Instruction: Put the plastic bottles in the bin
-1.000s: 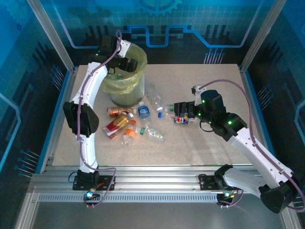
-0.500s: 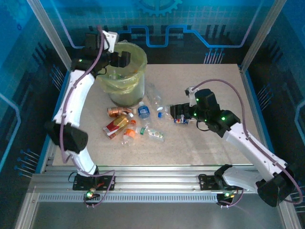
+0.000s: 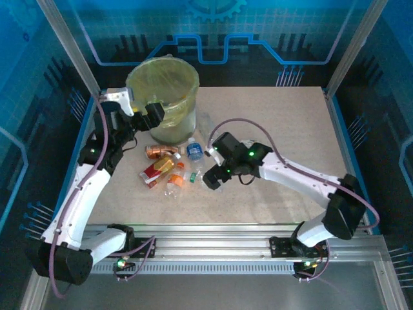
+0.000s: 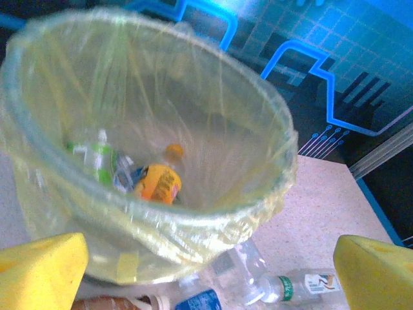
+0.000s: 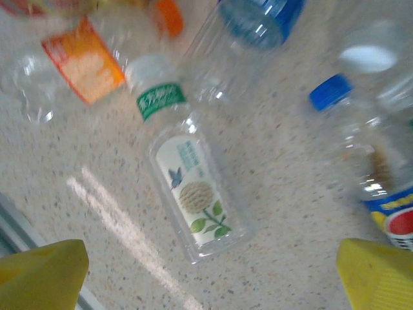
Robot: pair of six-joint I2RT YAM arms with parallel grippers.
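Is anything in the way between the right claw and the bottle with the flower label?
Nothing visible is. The right gripper hangs open over the flower-label bottle, which lies on the bare table with nothing on top of it. Neighbouring bottles lie off to the sides.

the top external camera sits high behind the near edge, looking down and forward over the whole table (image 3: pixel 284 123) to the far blue wall (image 3: pixel 271 26). the left wrist camera hangs close by the bin (image 4: pixel 193 226) at the far left, tilted down into its mouth. the right wrist camera faces almost straight down, very near the plastic bottles (image 5: pixel 197 206) mid-table. the overhead view shares the bin with the left wrist, the bottles with the right.
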